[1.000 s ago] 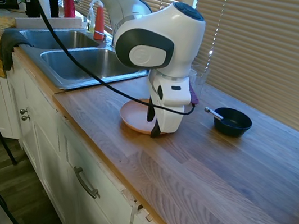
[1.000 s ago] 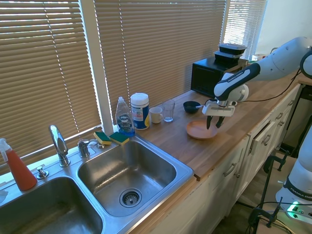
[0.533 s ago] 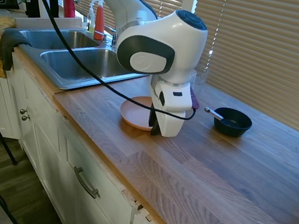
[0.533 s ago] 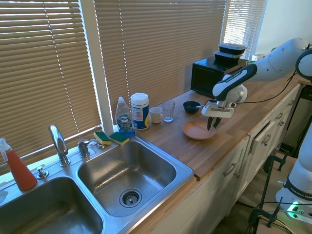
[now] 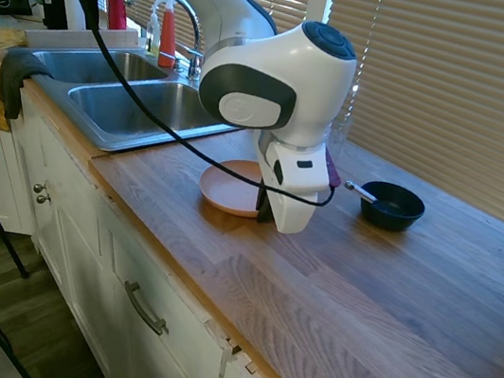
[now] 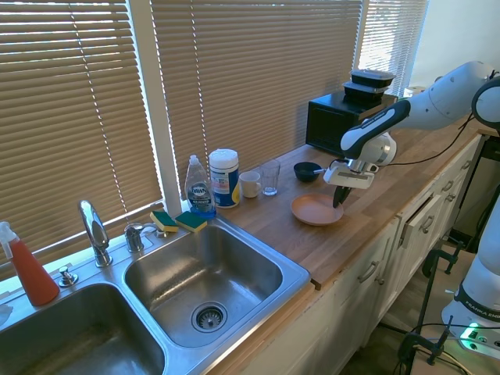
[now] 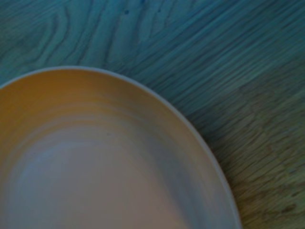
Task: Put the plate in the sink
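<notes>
On the counter [image 6: 375, 207], the plate [image 6: 316, 209] sits well apart from the sink [image 6: 205, 275]. The gripper [image 6: 337, 197] is at its rim, fingers seemingly pinched on it.

From the first exterior view I can see only part of the gripper's fingers: the arm's white wrist housing covers the rest and the right edge of the plate [image 5: 230, 186]. In the second exterior view the gripper [image 6: 337, 197] is small, but its jaws look closed. The wrist view cuts the plate [image 7: 105, 162] off at the left and bottom edges. The sink [image 6: 195, 273] runs off the frame's lower left.
</notes>
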Motion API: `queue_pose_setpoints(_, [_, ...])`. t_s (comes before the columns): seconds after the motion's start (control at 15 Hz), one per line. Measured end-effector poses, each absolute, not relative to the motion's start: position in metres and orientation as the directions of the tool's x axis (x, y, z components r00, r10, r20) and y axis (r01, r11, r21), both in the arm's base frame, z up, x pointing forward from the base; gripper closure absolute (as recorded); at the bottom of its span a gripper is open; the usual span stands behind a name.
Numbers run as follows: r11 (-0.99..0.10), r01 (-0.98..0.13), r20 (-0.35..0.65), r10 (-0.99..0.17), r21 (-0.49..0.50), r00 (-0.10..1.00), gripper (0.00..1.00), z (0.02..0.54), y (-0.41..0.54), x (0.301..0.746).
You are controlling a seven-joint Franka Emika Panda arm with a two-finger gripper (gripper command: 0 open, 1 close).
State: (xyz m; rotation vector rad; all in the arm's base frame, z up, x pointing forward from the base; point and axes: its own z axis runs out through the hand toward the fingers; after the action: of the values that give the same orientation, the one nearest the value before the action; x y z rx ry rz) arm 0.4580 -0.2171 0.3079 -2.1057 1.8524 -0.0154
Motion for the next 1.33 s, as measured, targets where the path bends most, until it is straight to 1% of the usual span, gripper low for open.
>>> queue_pose_setpoints(0.13, [-0.115,-0.955,-0.203,-0.964,-0.275,0.174,1.0,0.312,-0.221,0.456])
queue_pose_setpoints(0.33, [-0.141,-0.937,-0.182,-0.961,-0.318,0.207,1.0,0.333,-0.225,0.453])
queue_pose_setpoints(0.53, [-0.188,-0.91,-0.173,-0.948,-0.369,0.266,1.0,0.368,-0.218,0.448])
queue_pose_setpoints(0.73, [-0.258,-0.876,-0.127,-0.934,-0.407,0.334,1.0,0.413,-0.192,0.45])
queue_pose_setpoints(0.87, [-0.307,-0.861,-0.086,-0.925,-0.405,0.37,1.0,0.439,-0.153,0.461])
queue_pose_setpoints(1.13, [-0.417,-0.831,0.019,-0.897,-0.368,0.442,1.0,0.484,-0.037,0.498])
queue_pose_setpoints(1.33, [-0.501,-0.8,0.086,-0.86,-0.329,0.503,1.0,0.503,0.05,0.525])
